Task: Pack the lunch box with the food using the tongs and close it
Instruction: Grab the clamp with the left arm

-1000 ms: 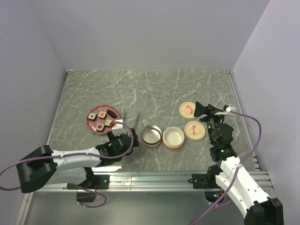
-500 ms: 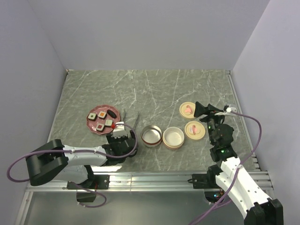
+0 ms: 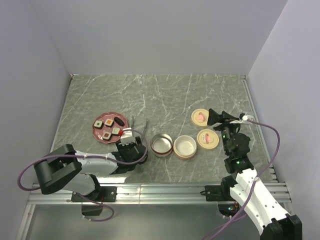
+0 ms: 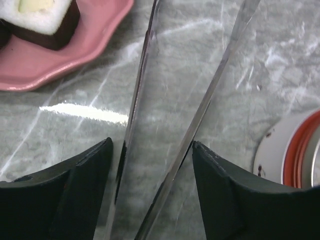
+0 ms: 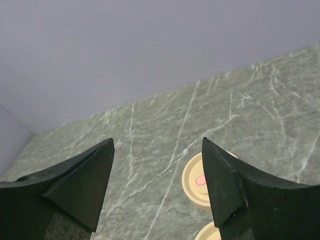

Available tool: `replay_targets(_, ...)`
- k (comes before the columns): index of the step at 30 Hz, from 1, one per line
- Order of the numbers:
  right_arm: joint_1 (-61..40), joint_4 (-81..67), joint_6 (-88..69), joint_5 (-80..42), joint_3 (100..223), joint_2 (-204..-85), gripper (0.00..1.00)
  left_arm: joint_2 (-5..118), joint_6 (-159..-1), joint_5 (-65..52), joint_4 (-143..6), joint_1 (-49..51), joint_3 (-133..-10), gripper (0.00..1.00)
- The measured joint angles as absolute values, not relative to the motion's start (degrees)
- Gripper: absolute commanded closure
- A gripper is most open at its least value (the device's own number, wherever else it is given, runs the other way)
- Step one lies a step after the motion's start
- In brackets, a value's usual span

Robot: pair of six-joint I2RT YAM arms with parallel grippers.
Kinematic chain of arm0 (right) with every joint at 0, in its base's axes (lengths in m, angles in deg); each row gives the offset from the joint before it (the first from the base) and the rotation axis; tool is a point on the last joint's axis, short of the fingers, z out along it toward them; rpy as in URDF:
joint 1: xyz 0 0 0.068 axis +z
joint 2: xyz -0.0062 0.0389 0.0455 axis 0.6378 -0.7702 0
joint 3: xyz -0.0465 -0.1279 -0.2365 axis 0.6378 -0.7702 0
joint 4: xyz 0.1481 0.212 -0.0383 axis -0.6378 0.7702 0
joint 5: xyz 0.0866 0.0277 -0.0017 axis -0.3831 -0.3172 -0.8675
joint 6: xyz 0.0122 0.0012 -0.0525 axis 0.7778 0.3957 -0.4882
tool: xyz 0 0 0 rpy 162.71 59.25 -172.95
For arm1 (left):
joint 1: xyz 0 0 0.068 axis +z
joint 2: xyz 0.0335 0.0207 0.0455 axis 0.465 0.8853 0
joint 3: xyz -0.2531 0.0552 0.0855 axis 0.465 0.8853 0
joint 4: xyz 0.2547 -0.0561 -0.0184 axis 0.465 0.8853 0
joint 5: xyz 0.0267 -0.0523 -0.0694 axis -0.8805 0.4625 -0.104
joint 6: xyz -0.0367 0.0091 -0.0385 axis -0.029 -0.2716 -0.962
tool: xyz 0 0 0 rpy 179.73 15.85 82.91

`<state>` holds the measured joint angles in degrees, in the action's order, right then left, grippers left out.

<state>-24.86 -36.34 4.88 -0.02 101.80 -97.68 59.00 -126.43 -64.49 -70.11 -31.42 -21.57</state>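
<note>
The silver tongs [image 3: 145, 128] lie on the marble between the pink plate [image 3: 95, 128] and the lunch box tins [image 3: 161, 145]. My left gripper [image 3: 132, 141] sits low over their near end. In the left wrist view both tong arms [image 4: 215, 90] run between my left gripper's fingertips [image 4: 151, 144]. The right finger touches one arm and a thin gap shows at the left finger. The food [image 3: 108, 122], several sushi blocks, sits on the plate, one of them [image 4: 42, 17] beside the tongs. My right gripper [image 3: 214, 118] hangs open and empty above the lids [image 5: 195, 180].
Two round tins stand side by side, the second [image 3: 185, 147] to the right of the first. Two beige lids [image 3: 200, 116] [image 3: 208, 138] lie right of them. A tin's red rim [image 4: 295, 160] is close to my left gripper's right finger. A metal rail [image 3: 260, 130] borders the table's right edge.
My left gripper has slid forward and down over the near end of the tongs, and its jaws have narrowed around them. The right arm has stayed put.
</note>
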Motion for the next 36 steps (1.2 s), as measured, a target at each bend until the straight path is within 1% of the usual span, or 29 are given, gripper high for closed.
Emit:
replay_targets(9, -24.86, -35.57, 4.90, -0.18, 101.76, -96.57, 0.22, 66.32, -123.83, -65.87, -75.99, -29.96, -24.71, 0.40)
replay_targets(10, -24.86, -35.51, 4.90, -0.18, 101.76, -96.41, 0.22, 67.19, -123.44, -66.02, -76.73, -29.96, -25.19, 0.44)
replay_targets(12, -24.86, -35.49, 4.90, -0.15, 101.74, -96.24, 0.22, 68.13, -122.98, -66.06, -77.56, -29.89, -25.72, 0.48)
replay_targets(14, -24.86, -35.44, 4.88, -0.15, 101.74, -96.17, 0.22, 68.46, -122.63, -66.04, -77.93, -29.83, -25.85, 0.59)
replay_targets(16, -24.86, -35.38, 4.90, -0.15, 101.74, -96.19, 0.22, 68.48, -122.32, -65.69, -78.08, -29.80, -25.85, 0.66)
replay_targets(23, -24.86, -35.22, 4.90, -0.15, 101.74, -97.16, 0.22, 65.55, -120.93, -62.22, -78.00, -29.74, -24.65, 0.65)
replay_targets(28, -24.86, -35.20, 4.90, -0.13, 101.74, -97.46, 0.23, 59.37, -117.38, -60.40, -76.03, -29.74, -24.04, 0.67)
replay_targets(36, -24.86, -35.20, 4.88, -0.13, 101.74, -97.48, 0.23, 50.82, -113.21, -60.47, -72.09, -29.24, -25.81, 0.67)
